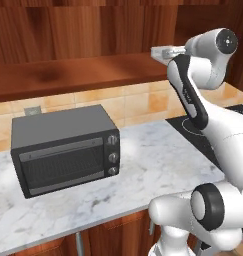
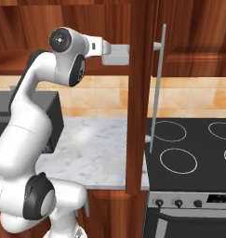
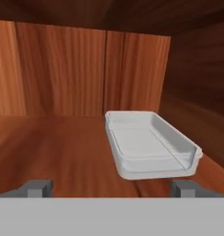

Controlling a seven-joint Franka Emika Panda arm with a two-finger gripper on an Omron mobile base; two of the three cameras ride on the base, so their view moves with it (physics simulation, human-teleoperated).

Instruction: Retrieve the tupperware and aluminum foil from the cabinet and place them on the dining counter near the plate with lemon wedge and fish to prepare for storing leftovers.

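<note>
The gripper point(image 3: 111, 188) faces into the open wall cabinet point(image 3: 62, 73) with its two dark fingertips point(image 3: 37, 188) spread wide and nothing between them. Just ahead of it and a little toward its right finger, the tupperware point(image 3: 148, 145) lies flat on the cabinet's wooden shelf board point(image 3: 53, 152), apart from the fingers and close to the cabinet's right wall.

The tupperware is a shallow, translucent grey-white plastic container with a flat rim. It looks empty and therefore light, with thin walls that may flex a little under a squeeze, and smooth plastic that could slip. Its near short edge seems the best place to hold, one finger above the rim and one below, or a pinch across the wall there.

The shelf is smooth, level reddish-brown wood, so the container would probably slide if nudged. The aluminum foil cannot be made out on the shelf from here.

Below the gripper runs a veined marble worktop point(image 1: 143, 165) carrying a dark toaster oven point(image 1: 63, 150), with a black stovetop point(image 2: 189, 153) to the right.
</note>
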